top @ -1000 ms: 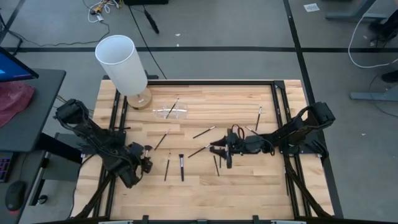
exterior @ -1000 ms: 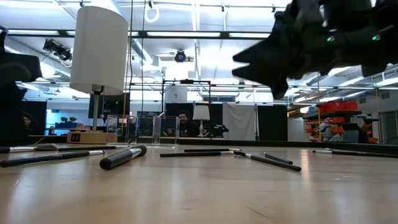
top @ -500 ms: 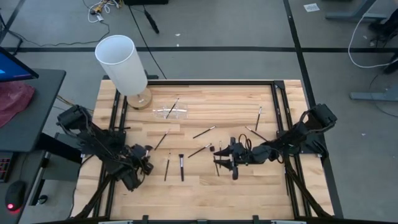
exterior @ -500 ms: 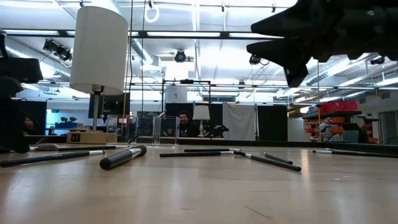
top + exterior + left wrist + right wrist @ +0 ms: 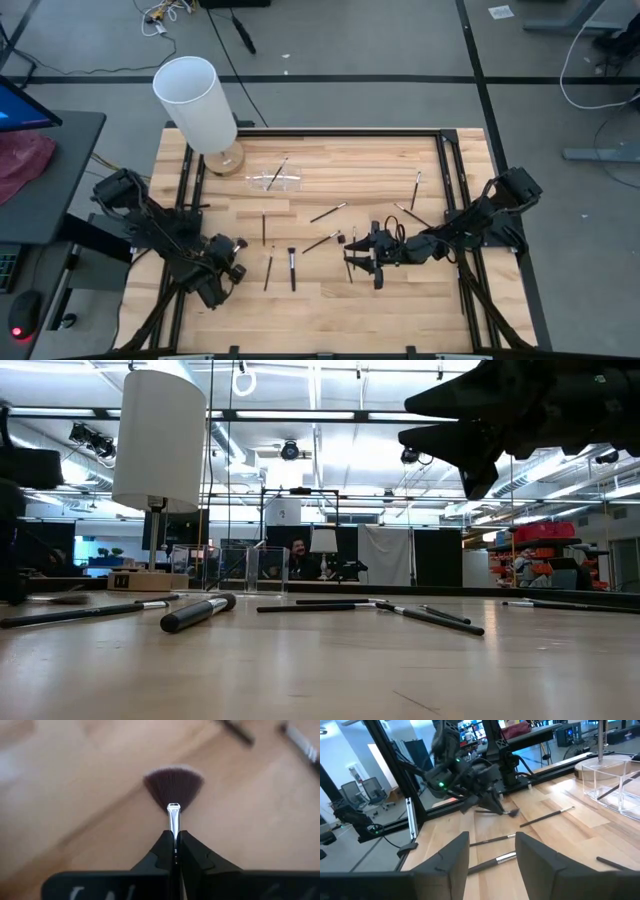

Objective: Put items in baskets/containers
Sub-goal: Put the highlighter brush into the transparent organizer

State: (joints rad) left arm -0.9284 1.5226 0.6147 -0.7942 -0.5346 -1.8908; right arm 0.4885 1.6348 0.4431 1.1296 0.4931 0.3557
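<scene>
Your left tool (image 5: 175, 851) was clamped on a fan brush (image 5: 173, 787) at the surface's (image 5: 400, 300) near-left. Your right tool (image 5: 492, 851) hung with fingers apart above loose brushes (image 5: 322, 241) mid-surface. The clear holder (image 5: 274, 180) sat far-left, holding one brush.

Left fingers (image 5: 165, 851) clamped (right fingers (image 5: 454, 851) spread).

Two dark jointed arms, black cables
</scene>
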